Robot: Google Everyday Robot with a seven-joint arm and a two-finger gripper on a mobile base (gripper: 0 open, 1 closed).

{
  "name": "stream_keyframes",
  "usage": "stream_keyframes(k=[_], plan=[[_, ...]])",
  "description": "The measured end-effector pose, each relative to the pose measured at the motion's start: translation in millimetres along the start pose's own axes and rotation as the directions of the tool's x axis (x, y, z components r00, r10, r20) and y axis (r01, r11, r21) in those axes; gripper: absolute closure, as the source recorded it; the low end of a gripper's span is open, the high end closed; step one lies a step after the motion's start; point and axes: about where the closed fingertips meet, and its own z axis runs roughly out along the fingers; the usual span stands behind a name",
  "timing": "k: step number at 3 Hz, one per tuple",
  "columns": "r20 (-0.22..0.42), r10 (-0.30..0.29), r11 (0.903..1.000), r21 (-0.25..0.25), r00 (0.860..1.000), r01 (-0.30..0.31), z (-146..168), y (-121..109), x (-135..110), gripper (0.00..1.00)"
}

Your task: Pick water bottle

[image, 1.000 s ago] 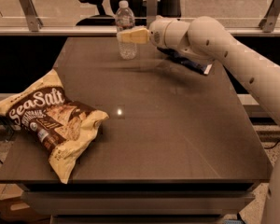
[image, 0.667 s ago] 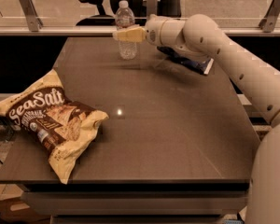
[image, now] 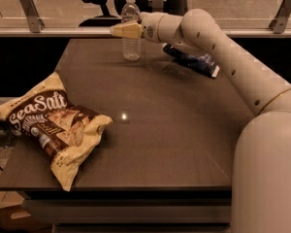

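Observation:
The water bottle [image: 131,47] is small, clear and ribbed, with a white cap. It stands upright near the far edge of the dark table [image: 174,130]. My gripper [image: 124,30] reaches in from the right at the bottle's upper half, and its cream-coloured tip crosses in front of the bottle. The bottle's base rests on the table. My white arm [image: 223,47] stretches from the lower right across the table's far right part.
A large brown and cream "Sea Salt" chip bag [image: 53,125] lies at the table's front left. A blue snack bag [image: 196,61] lies under my arm at the far right. A railing [image: 48,31] and an office chair [image: 97,4] stand behind the table.
My gripper has moved a little left, so its tip now reaches past the bottle's left side. The bottle has shifted slightly.

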Motion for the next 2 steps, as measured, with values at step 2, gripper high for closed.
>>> stream_keyframes(k=[2], plan=[[0.014, 0.018, 0.9992, -0.035, 1.000, -0.018, 12.8, 0.9, 1.0, 0.64]])
